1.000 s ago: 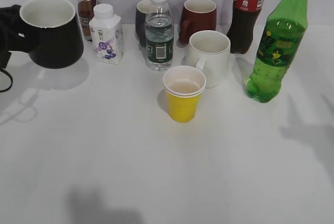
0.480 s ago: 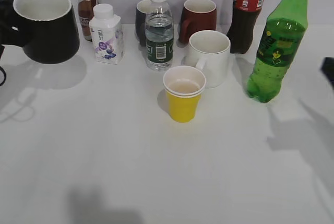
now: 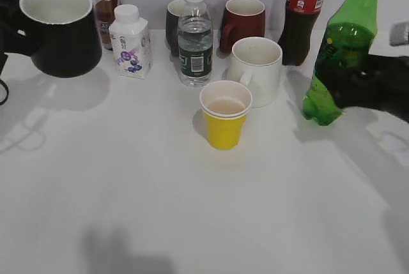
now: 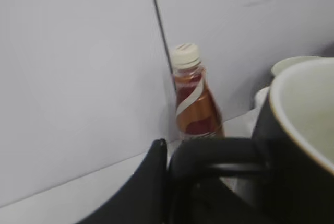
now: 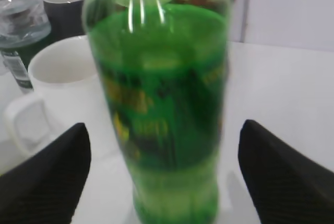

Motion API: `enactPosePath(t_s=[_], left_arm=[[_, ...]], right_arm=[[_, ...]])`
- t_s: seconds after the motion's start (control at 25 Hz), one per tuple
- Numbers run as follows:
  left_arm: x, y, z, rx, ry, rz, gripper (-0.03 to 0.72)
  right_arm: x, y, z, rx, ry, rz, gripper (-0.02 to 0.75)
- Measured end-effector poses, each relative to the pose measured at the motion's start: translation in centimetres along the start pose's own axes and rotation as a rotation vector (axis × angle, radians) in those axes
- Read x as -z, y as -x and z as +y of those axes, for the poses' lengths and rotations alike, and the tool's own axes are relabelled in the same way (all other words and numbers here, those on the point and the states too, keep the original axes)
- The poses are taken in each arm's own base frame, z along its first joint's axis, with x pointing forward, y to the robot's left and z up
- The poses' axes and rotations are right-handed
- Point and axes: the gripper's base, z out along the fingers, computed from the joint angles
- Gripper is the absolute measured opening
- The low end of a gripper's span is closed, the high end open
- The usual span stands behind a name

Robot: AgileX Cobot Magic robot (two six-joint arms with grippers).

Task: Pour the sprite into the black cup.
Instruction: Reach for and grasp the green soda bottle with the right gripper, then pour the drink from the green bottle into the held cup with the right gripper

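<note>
Clearly the sprite stands at the right edge of the table, near the dark cola bottle and the white mug, its green cap on. It looks mostly full, so it is likely heavy for its slim shape, top-tall and easy to tip, with a smooth plastic wall that may flex and slip under a squeeze. A grip around the labelled middle, where the body is widest and stiffest, seems the safest hold.

The right gripper is spread wide, one black finger on each side of the bottle, not touching it. The right wrist view shows this gap plainly; the exterior view only shows a dark mass overlapping the bottle's lower half, so contact cannot be judged from there.

The black cup hangs above the table at far left, upright and apparently empty. The left wrist view shows the left gripper clamped on the cup's handle, which the exterior view hardly reveals. That view also catches a brown drink bottle just behind.
</note>
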Motion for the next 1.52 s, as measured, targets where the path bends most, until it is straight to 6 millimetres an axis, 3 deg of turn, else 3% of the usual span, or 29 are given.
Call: enactPosePath(t_s=[0.16,0.28,0.4,0.52,0.76,0.88,1.2,1.52], left_arm=[[0.4,0.7,-1.3,-0.017,-0.038,0.048,0.041],[0.7,0.9,-3.0,-0.031,-0.090,0.131,0.041],[1.3,1.7,-5.2,-0.026,-0.156,0.162,0.041],[2.0,2.8,-7.3,-0.039,-0.227,0.159,0.041],[1.9,5.3,-10.6,-0.100,-0.321,0.245,0.041],[1.8,6.5,-11.5,-0.115,-0.345,0.254,0.041],[2.0,7.6,-12.8,-0.129,-0.383,0.249,0.041],[2.3,7.7,-13.6,-0.113,-0.406,0.256,0.041]], right_arm=[[-4.1,-0.1,-1.1,-0.033,0.014,0.004,0.632],[-4.8,0.0,-1.1,-0.046,0.047,0.007,0.405],[-4.3,0.6,0.0,0.043,0.140,0.035,0.399],[-3.4,2.5,1.6,0.147,0.157,0.090,0.399],[-3.1,8.4,6.2,0.513,0.142,0.151,0.399],[-3.3,10.2,8.3,0.669,0.161,0.158,0.399],[-3.2,12.2,11.7,1.056,0.193,0.196,0.399],[-2.9,12.2,13.0,1.338,0.189,0.209,0.399]])
